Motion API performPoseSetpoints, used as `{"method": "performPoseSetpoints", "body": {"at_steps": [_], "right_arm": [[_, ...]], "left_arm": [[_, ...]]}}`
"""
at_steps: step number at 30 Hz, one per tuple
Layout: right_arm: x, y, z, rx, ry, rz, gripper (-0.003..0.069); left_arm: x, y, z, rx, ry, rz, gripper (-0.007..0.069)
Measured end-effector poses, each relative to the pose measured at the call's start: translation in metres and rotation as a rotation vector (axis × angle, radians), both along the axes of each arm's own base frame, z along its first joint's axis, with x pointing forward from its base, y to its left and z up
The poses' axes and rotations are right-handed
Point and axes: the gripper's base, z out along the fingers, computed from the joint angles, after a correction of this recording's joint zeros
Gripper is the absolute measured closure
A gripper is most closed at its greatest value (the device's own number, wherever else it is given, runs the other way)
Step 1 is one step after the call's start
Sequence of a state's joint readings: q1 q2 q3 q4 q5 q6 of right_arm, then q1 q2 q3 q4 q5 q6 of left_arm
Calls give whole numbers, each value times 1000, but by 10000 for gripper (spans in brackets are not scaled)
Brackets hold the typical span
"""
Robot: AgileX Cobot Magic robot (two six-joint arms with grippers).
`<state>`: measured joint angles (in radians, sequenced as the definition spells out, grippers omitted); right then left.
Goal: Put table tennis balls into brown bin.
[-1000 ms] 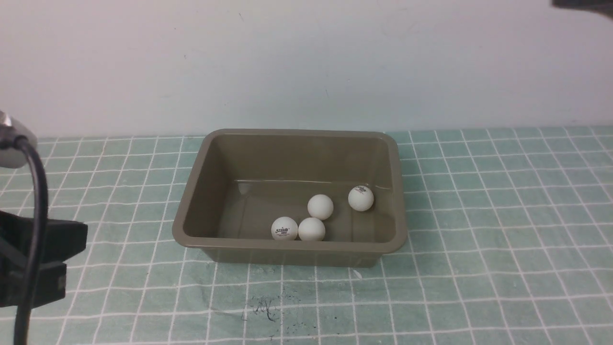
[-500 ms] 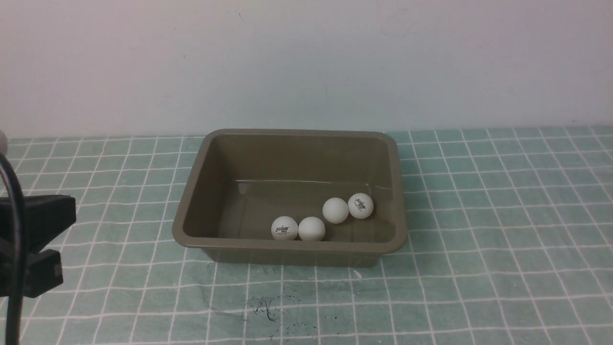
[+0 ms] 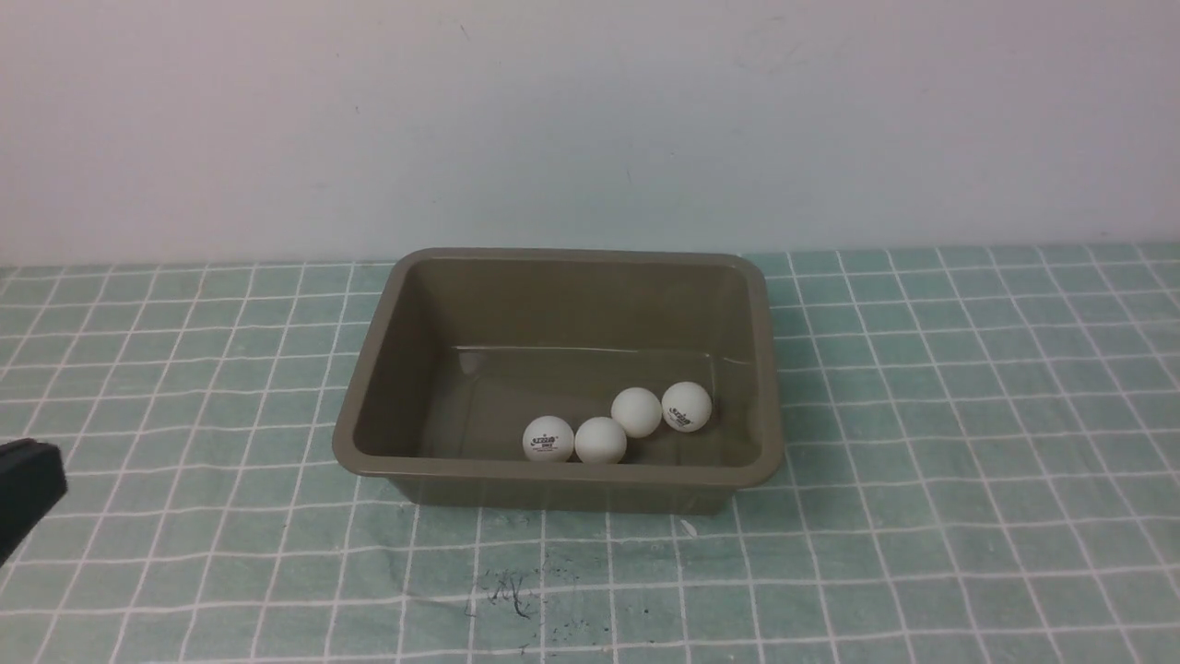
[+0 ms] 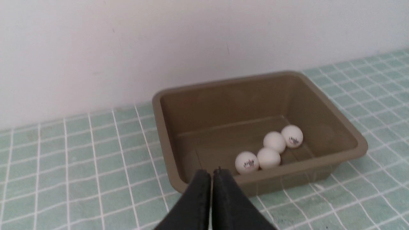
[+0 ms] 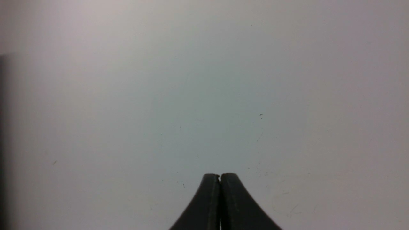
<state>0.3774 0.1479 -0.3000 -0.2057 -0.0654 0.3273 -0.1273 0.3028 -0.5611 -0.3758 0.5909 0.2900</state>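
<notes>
Balls (image 3: pixel 636 412), four, white, inside brown bin (image 3: pixel 557 474) on gridded mat (image 3: pixel 959 443); front view. Left wrist view: left claw (image 4: pixel 212 172), fingers together; same bin beyond, balls inside. Right wrist view: right claw (image 5: pixel 219 176), fingers together, before pale wall (image 5: pixel 211 95).

Was cut off by the front view's left edge: a dark arm part (image 3: pixel 26 493). Ran past the frame: the tabletop (image 3: pixel 968 415). Was blurred at the right wrist view's border: a dark strip (image 5: pixel 4 143).

green tabletop with white grid (image 3: pixel 959 443), pale wall (image 3: pixel 590 120)
</notes>
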Motion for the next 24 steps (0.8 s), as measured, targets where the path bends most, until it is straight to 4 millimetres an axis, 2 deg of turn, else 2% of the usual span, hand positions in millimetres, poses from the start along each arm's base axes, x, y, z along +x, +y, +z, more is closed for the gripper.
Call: {"method": "performPoseSetpoints", "body": {"at_steps": [8, 19, 21, 24], "right_arm": [[0, 0, 0, 0, 0, 0, 673], [0, 0, 0, 0, 1, 0, 673], [0, 0, 0, 0, 1, 0, 673], [0, 0, 0, 0, 1, 0, 673]], "left_arm": [[-29, 4, 0, -24, -149, 8, 629], [-30, 5, 0, -15, -158, 8, 629], [-28, 5, -5, -12, -161, 16, 629], [-21, 10, -29, 26, -168, 91, 629]]}}
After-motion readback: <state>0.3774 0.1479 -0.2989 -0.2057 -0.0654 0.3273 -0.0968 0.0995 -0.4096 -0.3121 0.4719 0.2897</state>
